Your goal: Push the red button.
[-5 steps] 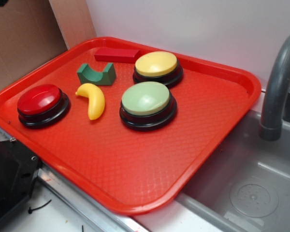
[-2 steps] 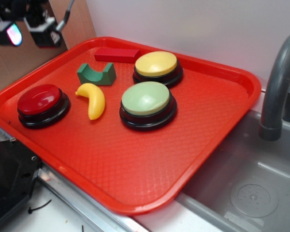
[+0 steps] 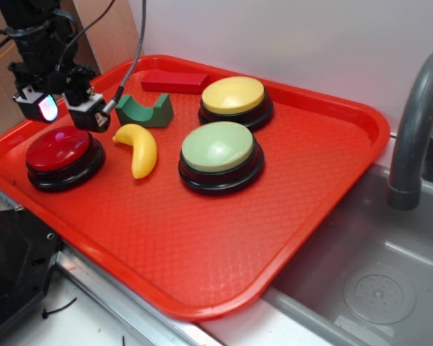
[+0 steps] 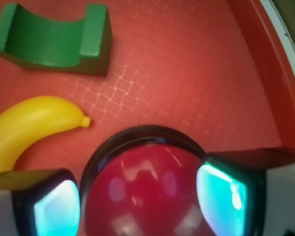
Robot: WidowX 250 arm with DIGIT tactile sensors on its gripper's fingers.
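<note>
The red button (image 3: 58,149), a glossy red dome on a black round base, sits at the left end of the red tray (image 3: 224,238). My gripper (image 3: 63,109) hangs just above its far edge, open, nothing between the fingers. In the wrist view the red button (image 4: 147,194) fills the gap between my two glowing cyan pads (image 4: 220,194), and my gripper (image 4: 137,201) straddles the dome from above. The fingers do not touch the button.
A yellow banana (image 3: 138,148) lies right of the red button, a green arch block (image 3: 144,109) behind it. A flat red block (image 3: 175,81), a yellow button (image 3: 234,97) and a pale green button (image 3: 219,150) share the tray. A grey faucet (image 3: 418,122) and sink (image 3: 375,281) are at right.
My gripper has come in from the upper left and dropped down over the red button. Nothing on the tray has moved.
</note>
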